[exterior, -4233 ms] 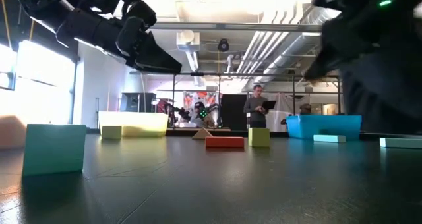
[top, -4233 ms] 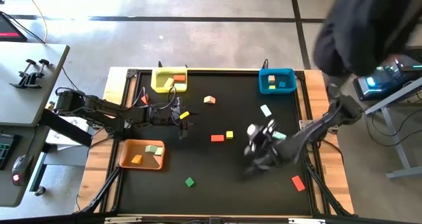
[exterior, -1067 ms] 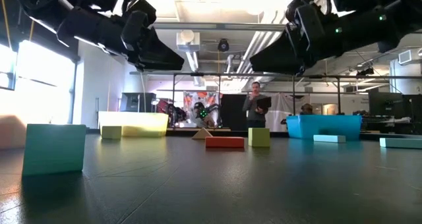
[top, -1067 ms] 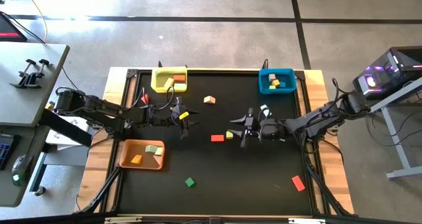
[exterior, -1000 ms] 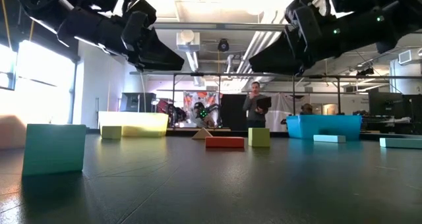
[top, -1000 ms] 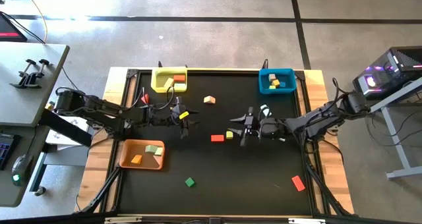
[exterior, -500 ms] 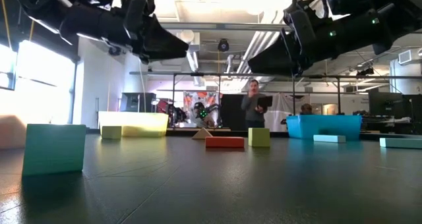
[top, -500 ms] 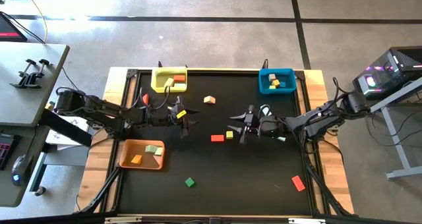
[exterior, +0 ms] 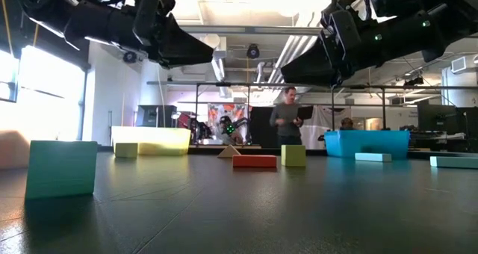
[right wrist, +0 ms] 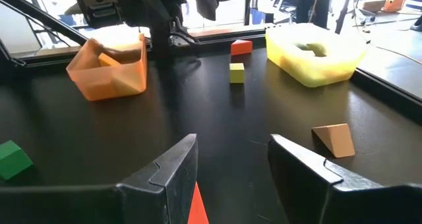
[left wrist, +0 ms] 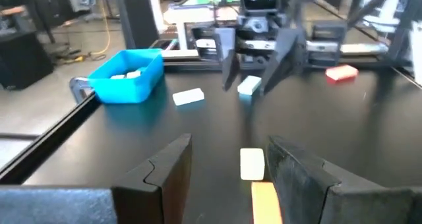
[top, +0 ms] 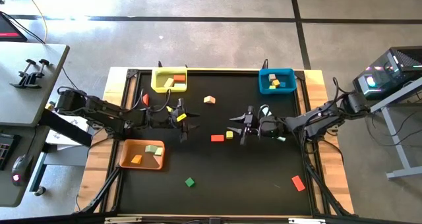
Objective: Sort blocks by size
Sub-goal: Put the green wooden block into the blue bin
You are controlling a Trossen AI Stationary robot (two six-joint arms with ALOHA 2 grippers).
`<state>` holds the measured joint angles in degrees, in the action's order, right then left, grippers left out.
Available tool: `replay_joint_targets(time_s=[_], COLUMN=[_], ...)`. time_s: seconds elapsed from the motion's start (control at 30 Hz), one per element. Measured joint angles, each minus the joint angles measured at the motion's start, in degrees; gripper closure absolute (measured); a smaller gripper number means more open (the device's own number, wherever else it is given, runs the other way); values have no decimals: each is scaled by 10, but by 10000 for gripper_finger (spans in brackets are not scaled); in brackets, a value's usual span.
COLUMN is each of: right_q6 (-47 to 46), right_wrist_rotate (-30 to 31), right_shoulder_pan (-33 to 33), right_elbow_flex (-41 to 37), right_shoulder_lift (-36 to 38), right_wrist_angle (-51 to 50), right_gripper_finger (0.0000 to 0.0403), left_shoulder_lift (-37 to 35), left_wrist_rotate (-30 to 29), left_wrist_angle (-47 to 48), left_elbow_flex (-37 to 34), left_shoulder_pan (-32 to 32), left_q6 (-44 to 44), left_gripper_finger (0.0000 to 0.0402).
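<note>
Blocks lie scattered on the black table. A red bar [top: 217, 138] and a yellow cube [top: 229, 134] sit mid-table, between my two grippers. Nearby lie a tan wedge [top: 210, 100], a small yellow block [top: 180, 117], a green block [top: 190, 182], a mint block [top: 266, 110] and a red block [top: 298, 182]. My left gripper [top: 186, 124] hovers open at centre left, pointing toward the table's right edge. My right gripper [top: 239, 128] hovers open opposite it, above the red bar's right end [right wrist: 194, 204]. Neither holds anything.
A yellow bin [top: 157, 85] stands at the far left, a blue bin [top: 263, 82] at the far right and an orange bin [top: 125, 159] at the near left, each holding blocks. Another mint block [left wrist: 249, 85] lies under my right arm. A person [exterior: 287, 123] stands in the room behind.
My left gripper has risen a little and tipped its fingers up toward level, staying open. My right gripper has kept still. No block has moved.
</note>
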<state>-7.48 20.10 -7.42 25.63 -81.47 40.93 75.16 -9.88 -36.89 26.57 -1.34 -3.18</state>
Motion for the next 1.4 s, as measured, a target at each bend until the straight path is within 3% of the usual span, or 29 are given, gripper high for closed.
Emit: replay_joint_targets(time_s=[0.23,0.37,0.53,0.9,1.0,1.17,1.4], right_q6=[0,0,15,35,37,46,21], right_wrist_rotate=[0,0,24,11,11,9,8], right_shoulder_pan=[0,0,0,1,4,10,21], right_elbow_flex=[0,0,0,0,0,0,0], right_shoulder_lift=[0,0,0,0,0,0,0], right_wrist_angle=[0,0,-1,2,4,4,5], right_gripper_finger=[222,222,222,222,222,222,222], left_shoulder_lift=[0,0,0,0,0,0,15], left_wrist_rotate=[160,163,142,128,156,185,181], left_wrist_angle=[104,171,174,183,226,283,231], left_elbow_flex=[1,12,26,30,29,29,28], left_shoulder_pan=[-14,-40,-63,-98,-130,-198,-243], left_q6=[-151,-184,-141,-61,-55,53,100], left_gripper_finger=[222,222,222,222,222,222,222])
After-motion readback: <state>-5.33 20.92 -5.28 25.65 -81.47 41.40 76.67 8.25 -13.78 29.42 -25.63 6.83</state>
